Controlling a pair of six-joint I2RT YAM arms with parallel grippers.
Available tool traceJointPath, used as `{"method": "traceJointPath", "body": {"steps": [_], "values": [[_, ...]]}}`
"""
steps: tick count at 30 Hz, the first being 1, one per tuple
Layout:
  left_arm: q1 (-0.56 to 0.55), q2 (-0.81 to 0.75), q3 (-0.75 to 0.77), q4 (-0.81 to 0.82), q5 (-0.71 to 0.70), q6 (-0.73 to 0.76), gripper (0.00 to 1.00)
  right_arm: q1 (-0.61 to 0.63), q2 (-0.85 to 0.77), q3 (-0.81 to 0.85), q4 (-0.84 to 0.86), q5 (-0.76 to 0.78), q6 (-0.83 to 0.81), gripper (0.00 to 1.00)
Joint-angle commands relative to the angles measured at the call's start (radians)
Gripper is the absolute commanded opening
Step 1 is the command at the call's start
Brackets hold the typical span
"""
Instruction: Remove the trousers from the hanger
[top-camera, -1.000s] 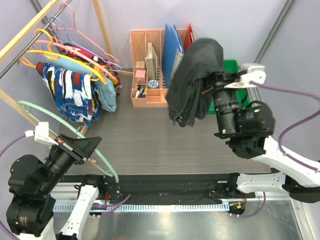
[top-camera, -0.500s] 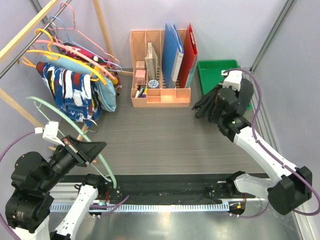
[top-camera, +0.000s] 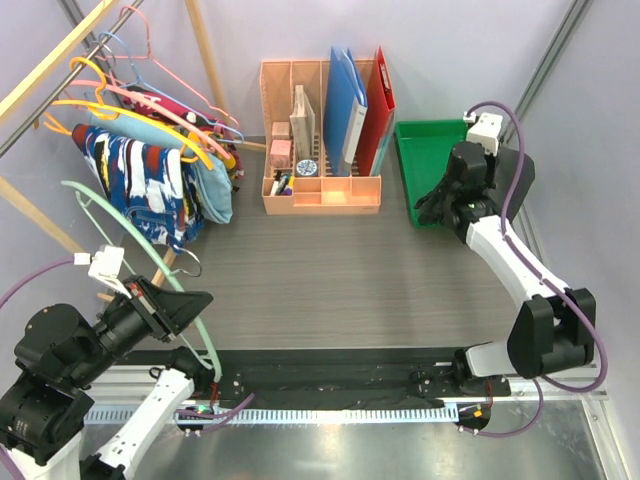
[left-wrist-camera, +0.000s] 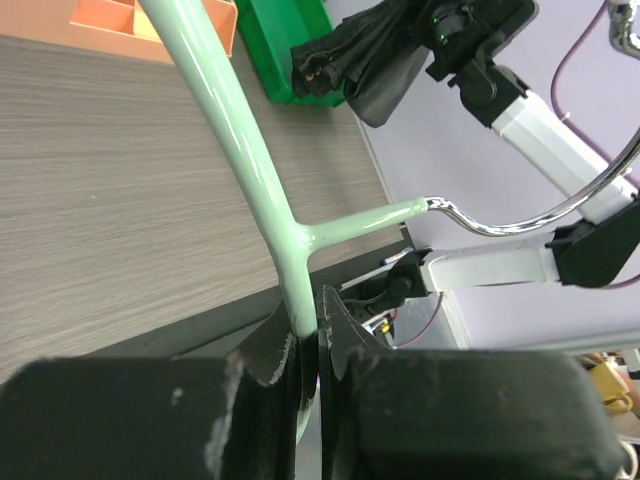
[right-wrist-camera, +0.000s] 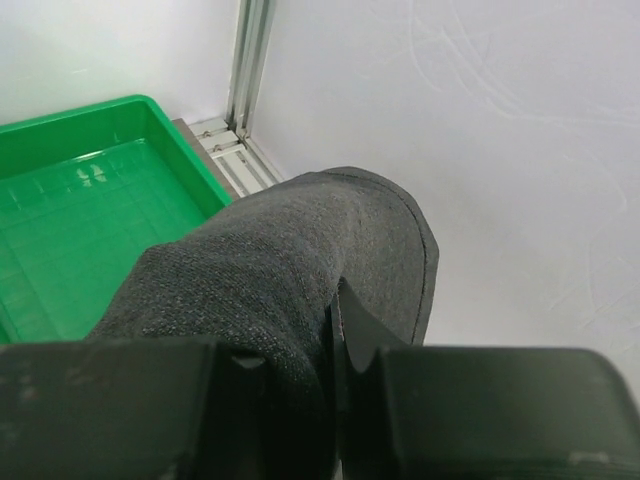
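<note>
One pair down, as far as we can judge: the black trousers (top-camera: 432, 205) are off and bunched up in the right jaws, which are clamped on the cloth. The mint-green hanger (top-camera: 150, 262) sits bare in the left jaws, which are pinched tight on its bar close to where the metal hook branches off. The trousers are at the far right of the bench (top-camera: 320, 270), right at the near rim of the green tray (top-camera: 420, 150). We honestly can't tell if they hang over it or just beside it, but they aren't set down yet, so letting go looks like the step in hand. Plenty is left, though. On the metal rail (top-camera: 50, 60) at the far left, more trousers are draped over hangers: the navy-white-red print pair (top-camera: 135, 185), a light blue pair (top-camera: 212, 190) just right of it, and a bit of pink (top-camera: 160, 103) peeking out behind. We'd call this an early stage of the job. Pose-wise, the right arm (top-camera: 510, 255) is stretched far out along the right side, with its wrist turned in toward the tray. The left arm (top-camera: 100, 335) is folded in at the near left corner and holds the hanger slanted off the rail, with nothing draped on it.
</note>
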Motion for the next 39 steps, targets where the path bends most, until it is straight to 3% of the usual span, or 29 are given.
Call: {"method": "traceJointPath", "body": {"steps": [1, 7, 12, 21, 27, 30, 32, 33, 35, 36, 39], "values": [[-0.019, -0.007, 0.016, 0.031, -0.038, 0.064, 0.0, -0.001, 0.072, 0.114, 0.173, -0.012, -0.019, 0.01], [-0.021, 0.007, -0.012, 0.044, -0.051, 0.082, 0.0, -0.011, 0.345, 0.242, 0.269, -0.032, -0.063, 0.01], [-0.019, 0.024, -0.053, 0.068, -0.093, 0.084, 0.0, -0.031, 0.645, 0.465, 0.294, -0.07, -0.092, 0.01], [-0.018, 0.058, -0.142, 0.133, -0.169, 0.072, 0.0, -0.102, 1.076, 1.013, 0.112, -0.266, 0.053, 0.01], [-0.018, 0.061, -0.167, 0.147, -0.222, 0.046, 0.0, -0.122, 1.223, 1.209, 0.01, -0.372, 0.131, 0.04], [-0.018, 0.056, -0.17, 0.145, -0.22, 0.027, 0.0, -0.134, 1.236, 1.223, -0.034, -0.427, 0.186, 0.12], [-0.019, 0.05, -0.173, 0.145, -0.208, 0.011, 0.0, -0.133, 1.215, 1.221, -0.089, -0.437, 0.193, 0.25], [-0.018, 0.049, -0.175, 0.143, -0.205, 0.004, 0.0, -0.134, 1.203, 1.218, -0.109, -0.466, 0.228, 0.4], [-0.018, 0.044, -0.178, 0.139, -0.205, -0.009, 0.0, -0.134, 1.18, 1.243, -0.221, -0.493, 0.254, 0.5], [-0.018, 0.039, -0.175, 0.137, -0.202, -0.019, 0.0, -0.134, 1.171, 1.268, -0.267, -0.501, 0.266, 0.63], [-0.018, 0.041, -0.155, 0.128, -0.202, -0.042, 0.0, -0.134, 1.106, 1.269, -0.43, -0.521, 0.329, 0.82]]}}
